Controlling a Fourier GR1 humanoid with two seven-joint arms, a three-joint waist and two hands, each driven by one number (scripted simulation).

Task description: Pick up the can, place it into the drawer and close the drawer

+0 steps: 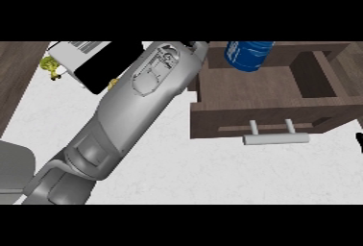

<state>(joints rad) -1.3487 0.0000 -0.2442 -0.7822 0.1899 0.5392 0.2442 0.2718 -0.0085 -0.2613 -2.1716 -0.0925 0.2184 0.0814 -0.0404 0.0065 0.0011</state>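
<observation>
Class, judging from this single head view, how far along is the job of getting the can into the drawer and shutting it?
Done: the blue can is lifted and brought to the open drawer.
In hand: the left forearm stretches toward the can; its hand is hidden, so whether the can is released cannot be told.
Left: the drawer stands pulled out, handle untouched; it needs closing once the can is inside and free of the hand.

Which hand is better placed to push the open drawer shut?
Probably the right hand: it shows at the right edge near the drawer handle, while the left forearm stretches toward the blue can.
</observation>
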